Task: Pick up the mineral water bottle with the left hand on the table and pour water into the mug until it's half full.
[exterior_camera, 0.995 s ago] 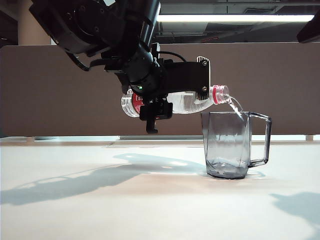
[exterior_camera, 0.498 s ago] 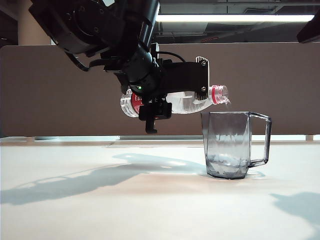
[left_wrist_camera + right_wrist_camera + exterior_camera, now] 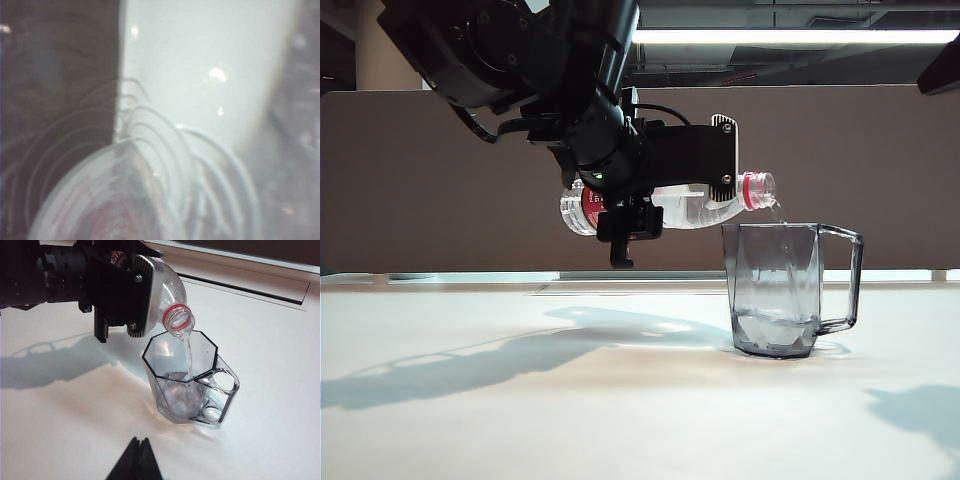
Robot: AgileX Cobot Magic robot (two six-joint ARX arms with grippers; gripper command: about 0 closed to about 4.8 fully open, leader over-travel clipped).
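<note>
My left gripper (image 3: 638, 205) is shut on the mineral water bottle (image 3: 690, 207) and holds it almost level above the table (image 3: 520, 400). The bottle's red-ringed open mouth (image 3: 179, 320) hangs over the rim of the mug (image 3: 775, 290). A thin stream of water (image 3: 189, 350) runs from it into the mug (image 3: 185, 375), which stands upright with a shallow layer of water at its bottom. The left wrist view shows the blurred ribbed bottle (image 3: 125, 200), with a brown partition down the left side. My right gripper (image 3: 140, 441) is shut and empty, hovering in front of the mug.
A brown partition (image 3: 440, 180) runs behind the table's far edge. A dark part of the right arm (image 3: 940, 72) pokes in at the upper right of the exterior view. The left arm's shadow (image 3: 470, 365) lies on the table beside the mug.
The stream from the bottle has thinned from a splashing gush to a trickle, and the water in the mug stands slightly higher. Neither arm has moved.
</note>
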